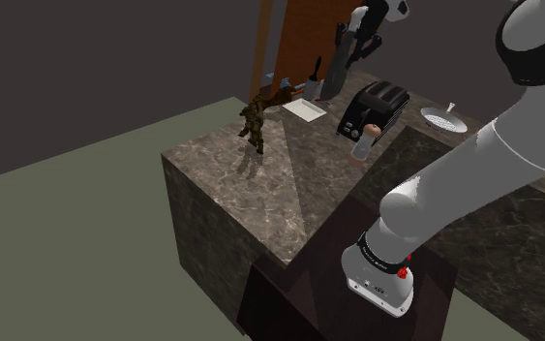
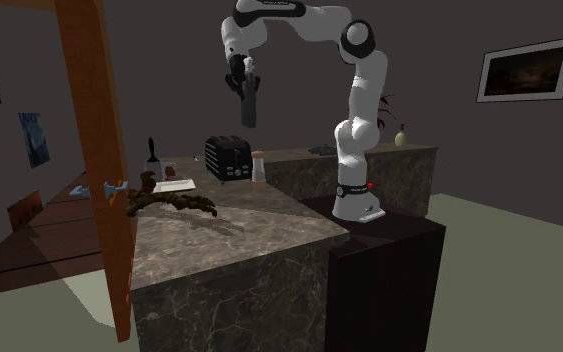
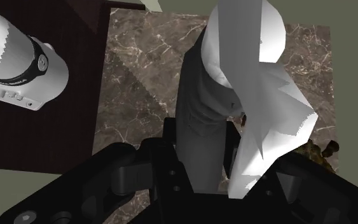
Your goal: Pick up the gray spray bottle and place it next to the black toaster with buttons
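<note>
A grey spray bottle (image 2: 250,106) with a pale head hangs high in the air above the marble counter (image 2: 249,225), clasped by my gripper (image 2: 240,84). In the shoulder view the bottle (image 1: 340,60) hangs tilted below the gripper (image 1: 359,37), up and left of the black toaster (image 1: 372,107). In the second exterior view the toaster (image 2: 227,157) stands on the counter below the bottle. In the wrist view the grey bottle body (image 3: 199,127) runs between the black fingers (image 3: 170,130), with its white head (image 3: 260,95) beside it.
A small pale shaker (image 1: 361,147) stands by the toaster. A brown creature figure (image 1: 254,118) and a white tray (image 1: 304,109) lie further along the counter. A dark brush (image 2: 153,155) stands behind. A round white dish is near the toaster. An orange post (image 2: 99,150) rises at the counter's end.
</note>
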{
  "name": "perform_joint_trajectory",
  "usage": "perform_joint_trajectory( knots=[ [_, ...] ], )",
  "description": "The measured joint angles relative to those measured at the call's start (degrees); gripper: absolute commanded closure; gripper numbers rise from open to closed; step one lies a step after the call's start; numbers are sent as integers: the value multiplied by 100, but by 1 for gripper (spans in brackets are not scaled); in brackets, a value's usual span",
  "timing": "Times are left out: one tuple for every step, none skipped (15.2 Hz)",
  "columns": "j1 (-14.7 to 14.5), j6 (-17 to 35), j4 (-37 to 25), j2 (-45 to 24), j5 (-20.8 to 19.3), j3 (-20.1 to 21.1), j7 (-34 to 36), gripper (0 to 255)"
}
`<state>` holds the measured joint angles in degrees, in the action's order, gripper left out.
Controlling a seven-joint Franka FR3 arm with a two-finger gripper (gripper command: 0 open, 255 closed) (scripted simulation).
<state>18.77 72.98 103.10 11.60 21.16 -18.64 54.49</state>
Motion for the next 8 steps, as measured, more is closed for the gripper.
perform_joint_trajectory(
  knots=[
    [46, -99, -162, -123, -20, -93, -123, 255],
    [100, -165, -307, -270, -39, -193, -277, 255],
    [145, -263, -523, -450, -29, -282, -399, 255],
    [203, -350, -725, -634, -24, -376, -544, 255],
    [279, -503, -986, -820, -19, -486, -699, 255],
    [353, -613, -1216, -1013, 0, -580, -851, 255],
    [426, -698, -1388, -1172, 7, -660, -998, 255],
    [511, -802, -1602, -1356, 29, -743, -1146, 255]
  ],
)
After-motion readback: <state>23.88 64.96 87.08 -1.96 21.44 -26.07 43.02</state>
